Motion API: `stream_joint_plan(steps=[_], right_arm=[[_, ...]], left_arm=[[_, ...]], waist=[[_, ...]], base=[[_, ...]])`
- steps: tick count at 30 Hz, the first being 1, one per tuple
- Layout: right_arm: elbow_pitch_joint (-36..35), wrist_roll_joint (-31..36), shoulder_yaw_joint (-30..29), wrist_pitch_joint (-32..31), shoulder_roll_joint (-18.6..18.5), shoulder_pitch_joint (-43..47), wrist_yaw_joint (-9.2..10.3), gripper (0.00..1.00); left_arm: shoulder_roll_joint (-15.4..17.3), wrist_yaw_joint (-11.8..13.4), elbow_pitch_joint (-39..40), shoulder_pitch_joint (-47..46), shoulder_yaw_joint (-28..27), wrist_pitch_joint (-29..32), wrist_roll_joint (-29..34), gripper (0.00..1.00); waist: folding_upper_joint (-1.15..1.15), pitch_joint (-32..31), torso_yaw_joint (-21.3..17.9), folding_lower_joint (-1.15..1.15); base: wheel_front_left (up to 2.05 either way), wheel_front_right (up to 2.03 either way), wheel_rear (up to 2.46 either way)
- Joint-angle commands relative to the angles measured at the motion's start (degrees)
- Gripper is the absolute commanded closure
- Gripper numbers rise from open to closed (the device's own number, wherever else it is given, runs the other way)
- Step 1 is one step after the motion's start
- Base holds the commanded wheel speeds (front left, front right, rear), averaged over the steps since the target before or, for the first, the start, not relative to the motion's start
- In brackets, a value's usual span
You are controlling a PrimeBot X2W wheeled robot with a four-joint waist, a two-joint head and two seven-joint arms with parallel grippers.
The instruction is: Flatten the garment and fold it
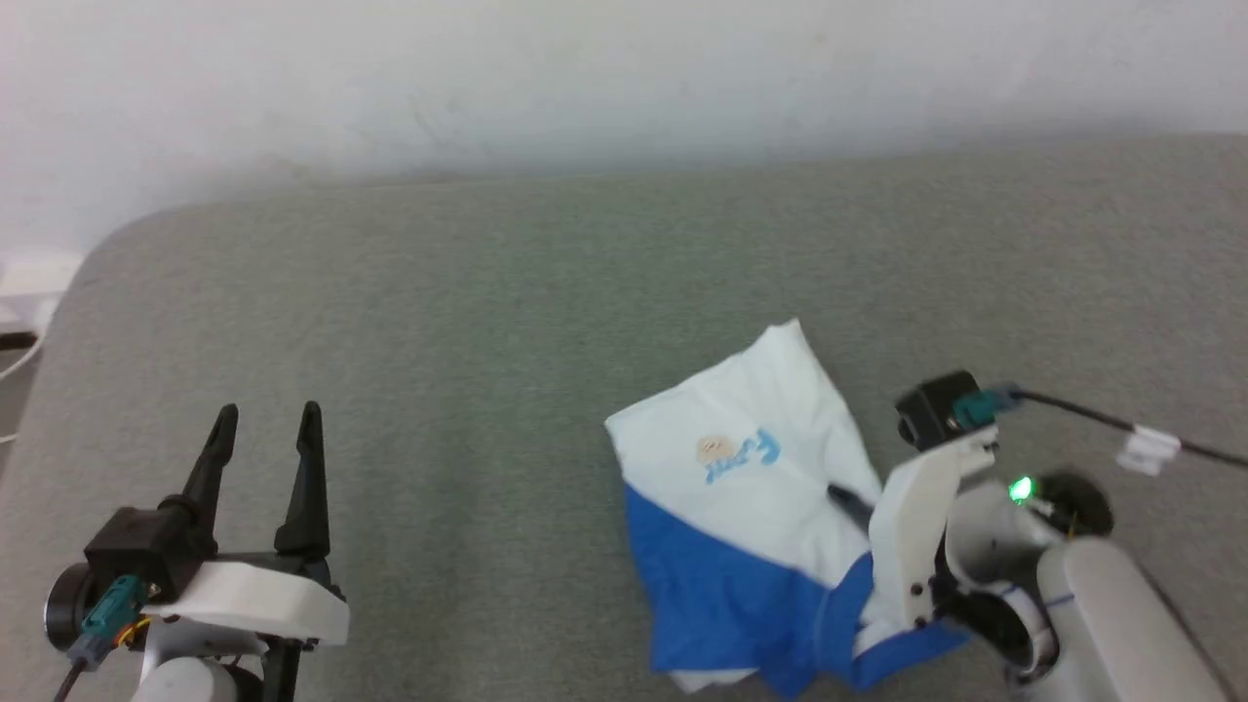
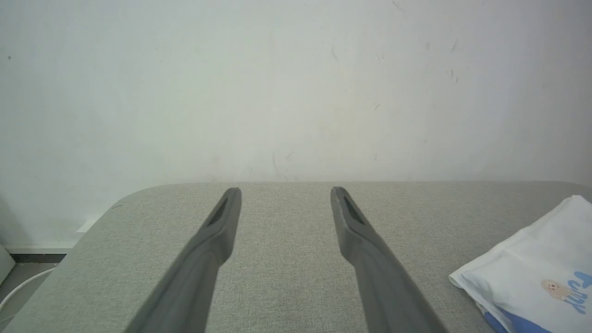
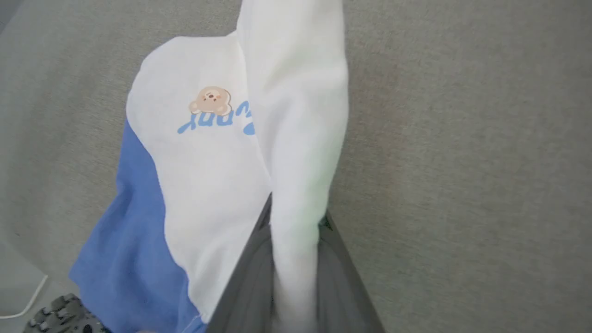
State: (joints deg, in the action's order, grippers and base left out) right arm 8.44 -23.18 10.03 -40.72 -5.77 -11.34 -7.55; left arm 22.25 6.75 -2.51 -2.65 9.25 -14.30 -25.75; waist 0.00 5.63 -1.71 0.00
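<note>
Head view: left gripper (image 1: 269,409), fingers apart and pointing toward the wall, hovers over the grey padded surface (image 1: 487,292). The garment (image 1: 741,458) lies loosely folded right of centre, with a white fold clamped by the right gripper (image 3: 296,215). White wall (image 1: 585,78) behind.

A grey, fabric-covered surface (image 1: 439,292) with a rounded far-left corner stands against a plain white wall (image 1: 585,78) marked by faint scuffs. Beyond that corner lies darker floor (image 2: 32,269), crossed by what may be a white cable (image 2: 21,287). The light is soft and even.
</note>
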Motion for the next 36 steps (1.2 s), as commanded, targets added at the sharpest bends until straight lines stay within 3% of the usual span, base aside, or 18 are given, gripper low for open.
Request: stream_joint_plan(steps=[1,6,12,22,30,36], right_arm=[[-1.93,3.20,2.88,-0.55,-3.80,-3.12,0.06,1.00],[-2.31,7.01,10.13,0.24,-13.51,-10.95,0.06,1.00],[4.39,8.57,12.35,4.94,-20.30,-19.93,0.06,1.00],[21.56,15.57,10.24,17.08,-24.93,-32.77,0.06,1.00],[35.48,23.80,2.63,25.36,-26.18,-40.22,0.06,1.00],[42.00,30.31,-4.28,29.69,-25.41,-43.68,0.06,1.00]], left_arm=[[0.43,0.45,1.09,0.50,-0.03,0.15,-0.13,0.00],[0.96,1.17,4.09,-0.34,-0.27,0.82,0.13,0.00],[2.53,1.67,7.56,-2.13,-0.52,2.44,0.89,0.00],[6.61,2.34,13.72,-5.36,-1.38,6.77,2.63,0.00],[9.04,2.70,17.62,-7.56,-1.62,9.75,3.85,0.00],[9.43,2.89,18.18,-8.43,-1.50,10.10,4.15,0.00]], waist=[[0.00,1.96,-3.87,0.00],[0.00,5.28,-9.47,0.00],[0.00,10.04,-15.81,0.00],[0.00,18.45,-20.75,0.00],[0.00,23.61,-18.99,0.00],[0.00,25.12,-16.55,0.00]], base=[[0.00,0.00,0.00],[0.00,0.00,0.00],[0.00,0.00,0.00],[0.00,0.00,0.00],[0.00,0.00,0.00],[0.00,0.00,0.00]])
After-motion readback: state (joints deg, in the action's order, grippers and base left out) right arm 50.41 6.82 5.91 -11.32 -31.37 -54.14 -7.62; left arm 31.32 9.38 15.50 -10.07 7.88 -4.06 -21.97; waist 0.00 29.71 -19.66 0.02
